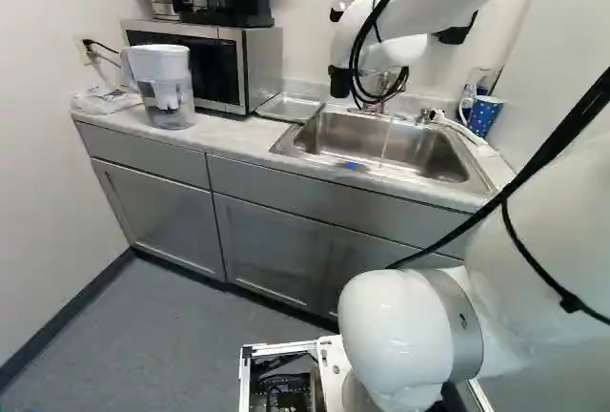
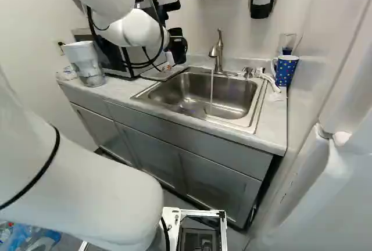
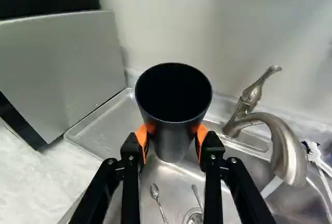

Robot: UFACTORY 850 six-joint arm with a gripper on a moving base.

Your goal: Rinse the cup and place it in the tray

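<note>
And my jaws have the dark cup (image 3: 172, 138) pinched above the sink (image 3: 174, 180), but swing too low toward that tray (image 3: 101, 126) at ten o'clock and its base could clip the edge, twisting it loose!

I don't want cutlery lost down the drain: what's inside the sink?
The sink holds a spoon, another utensil and falling water. In the wrist view, the hand and cup hide part of its floor.
</note>
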